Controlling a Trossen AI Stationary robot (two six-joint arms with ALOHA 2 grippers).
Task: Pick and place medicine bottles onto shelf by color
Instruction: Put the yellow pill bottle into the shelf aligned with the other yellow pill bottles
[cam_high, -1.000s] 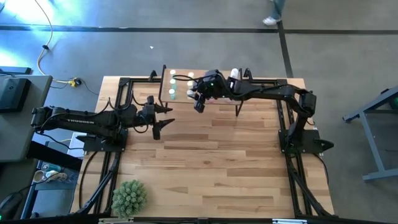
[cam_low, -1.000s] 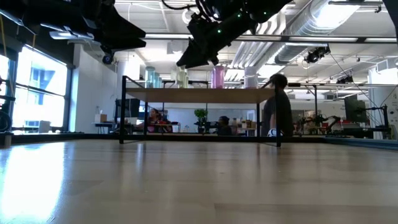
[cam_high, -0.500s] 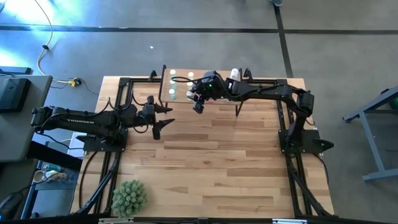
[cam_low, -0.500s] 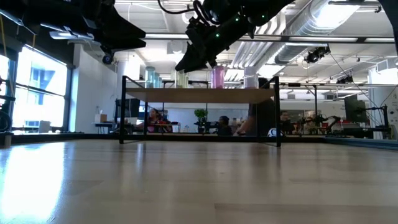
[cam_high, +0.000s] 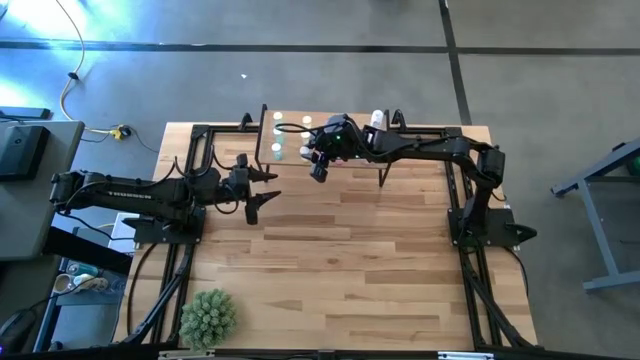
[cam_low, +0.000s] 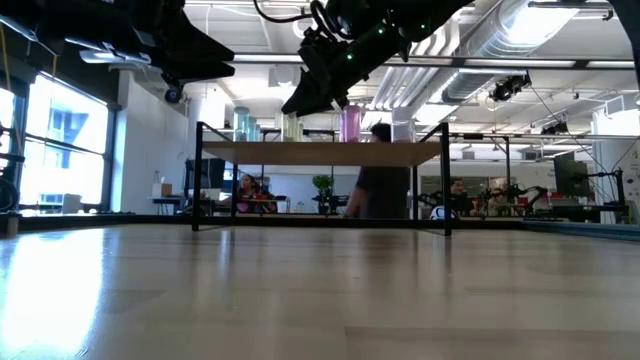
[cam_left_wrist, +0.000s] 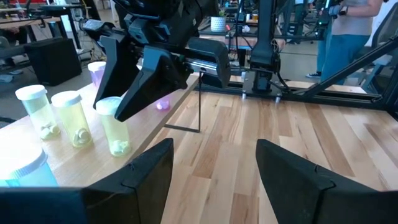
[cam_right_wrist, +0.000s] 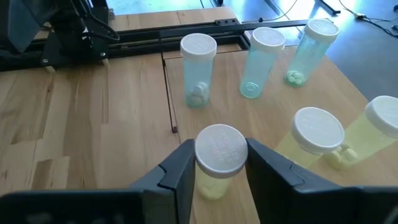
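The shelf (cam_high: 291, 135) stands at the table's far edge with several medicine bottles upright on it: teal ones (cam_right_wrist: 199, 68), yellow ones (cam_right_wrist: 314, 138) and a pink one (cam_low: 350, 122). My right gripper (cam_right_wrist: 221, 165) reaches over the shelf and is shut on one yellow bottle (cam_right_wrist: 220, 149) with a white cap. In the left wrist view this bottle (cam_left_wrist: 115, 130) stands under the right fingers (cam_left_wrist: 149, 78). My left gripper (cam_left_wrist: 214, 168) hangs open over the table, left of the shelf, with nothing in it. My right gripper has the yellow bottle's white cap (cam_right_wrist: 200, 152) pinched between its two fingers, one on each side. The fingers come slanting down from the table's right. The bottle stays upright, and its base seems to rest on the shelf board.
A spiky green plant ball (cam_high: 208, 316) sits at the table's near left corner. Black frame rails (cam_high: 186, 170) run along the left and right sides of the table. A person (cam_low: 385, 180) shows in the room beyond the shelf.
My left arm has kept still, and my right one has sunk slightly. The person in the room behind the shelf has walked across.
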